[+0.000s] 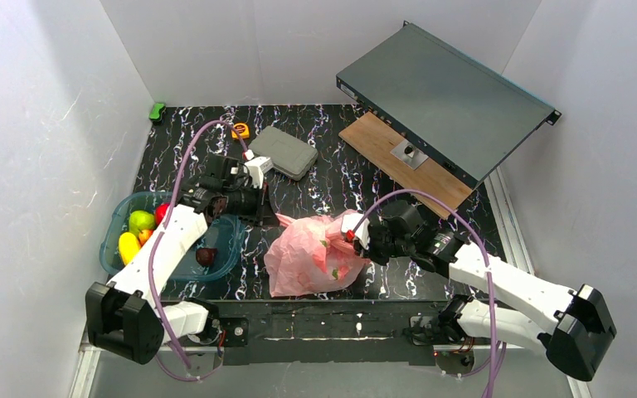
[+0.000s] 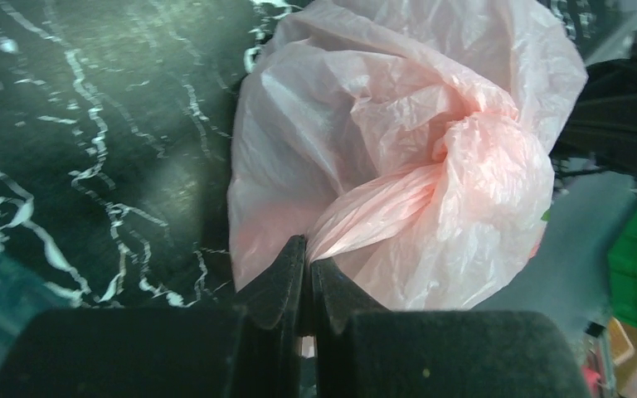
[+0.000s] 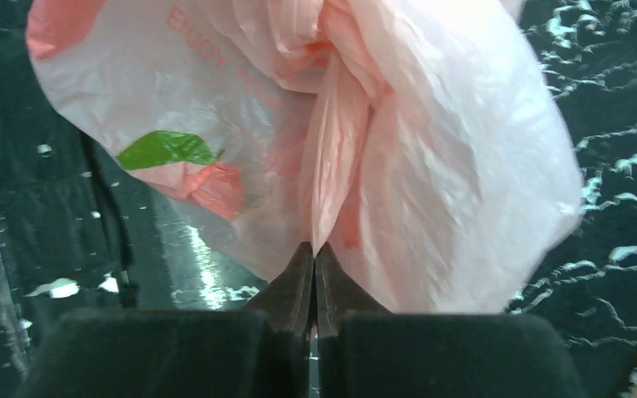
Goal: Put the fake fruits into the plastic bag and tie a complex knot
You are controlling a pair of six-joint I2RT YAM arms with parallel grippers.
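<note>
Pink plastic bag (image 1: 311, 253) is lying on the black worktop (image 1: 332, 178), just right of the teal tub (image 1: 109, 236). On the tub's side the left claw (image 2: 307, 265) is pinching a twisted strand of the bag. On the far side the right claw (image 3: 313, 253) is clamping a fold. Several fruits (image 1: 141, 221) are sitting inside the tub.

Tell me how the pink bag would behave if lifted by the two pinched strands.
Probably floppy: the plastic bag is thin, crinkled and slumped. It would likely sag under its bulging middle. The twisted strands in the left gripper and right gripper may slip, being glossy film.
</note>
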